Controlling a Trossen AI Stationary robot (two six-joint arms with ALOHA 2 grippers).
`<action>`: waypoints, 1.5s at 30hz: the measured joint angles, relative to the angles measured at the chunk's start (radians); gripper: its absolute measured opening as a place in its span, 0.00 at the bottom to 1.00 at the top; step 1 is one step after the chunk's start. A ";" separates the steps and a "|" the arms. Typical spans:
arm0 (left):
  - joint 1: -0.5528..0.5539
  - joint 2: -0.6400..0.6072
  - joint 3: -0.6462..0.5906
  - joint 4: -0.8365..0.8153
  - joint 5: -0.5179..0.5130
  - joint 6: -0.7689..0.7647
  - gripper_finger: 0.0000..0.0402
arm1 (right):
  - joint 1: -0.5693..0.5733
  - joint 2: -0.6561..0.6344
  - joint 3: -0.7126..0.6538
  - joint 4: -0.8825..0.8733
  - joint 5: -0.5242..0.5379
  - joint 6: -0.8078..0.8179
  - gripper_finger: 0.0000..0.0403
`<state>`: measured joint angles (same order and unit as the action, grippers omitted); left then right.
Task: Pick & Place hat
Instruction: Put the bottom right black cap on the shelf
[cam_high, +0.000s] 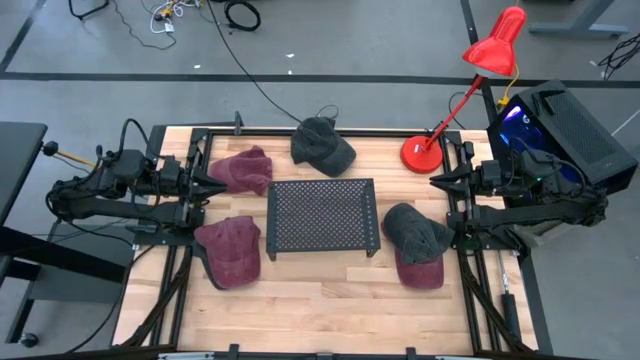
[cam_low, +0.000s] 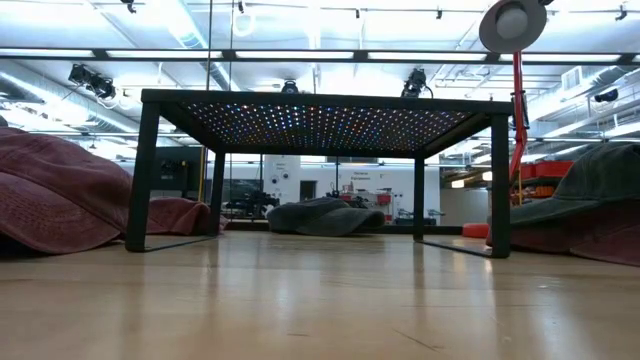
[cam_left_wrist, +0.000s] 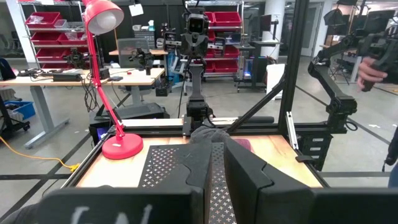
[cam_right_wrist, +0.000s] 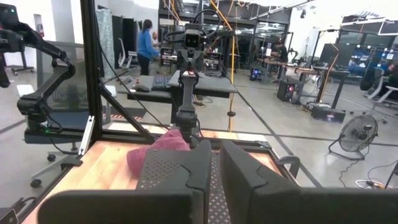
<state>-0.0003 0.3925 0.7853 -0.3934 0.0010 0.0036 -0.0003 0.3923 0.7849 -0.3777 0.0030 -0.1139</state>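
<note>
You have both arms parked at the sides of the wooden table (cam_high: 320, 300), each pointing inward along the rails. The left pincer (cam_high: 213, 186) sits at the table's left edge with its dark fingers (cam_left_wrist: 249, 177) drawn close together, only a narrow slit between them, and nothing in them. The right pincer (cam_high: 440, 181) sits at the right edge, likewise narrowed to a slit and holding nothing.

In the middle of the table stands the black perforated metal stand (cam_high: 322, 215), its mesh top bare. Around it lie the hats. A maroon cloth cap (cam_high: 241, 170) rests near the far-left corner of the stand, close to the left pincer. A second maroon cap (cam_high: 230, 250) lies by the stand's near-left corner, its brim toward the near edge of the table. A dark grey cap (cam_high: 322, 146) lies just beyond the stand's far side, close to the table's far edge. Just beside the stand's right side another dark grey cap (cam_high: 415, 232) lies partly on top of a third maroon cap (cam_high: 420, 270).

The red desk lamp (cam_high: 425, 152) has its round base on the table near the far-right corner, its shade leaning out past the far edge.
</note>
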 joint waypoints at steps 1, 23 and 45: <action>0.000 0.000 0.000 0.000 0.000 0.000 0.12 | 0.000 0.000 0.000 0.001 0.000 0.000 0.10; 0.000 0.000 0.000 0.000 0.000 0.000 0.12 | 0.000 0.000 0.000 -0.034 -0.100 0.087 0.10; 0.000 0.000 0.000 0.000 0.000 0.000 0.12 | 0.000 0.000 0.000 -0.059 -0.099 0.129 0.10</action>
<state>-0.0006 0.3924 0.7853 -0.3931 0.0013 0.0036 -0.0002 0.3923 0.7845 -0.4370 -0.0964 0.0147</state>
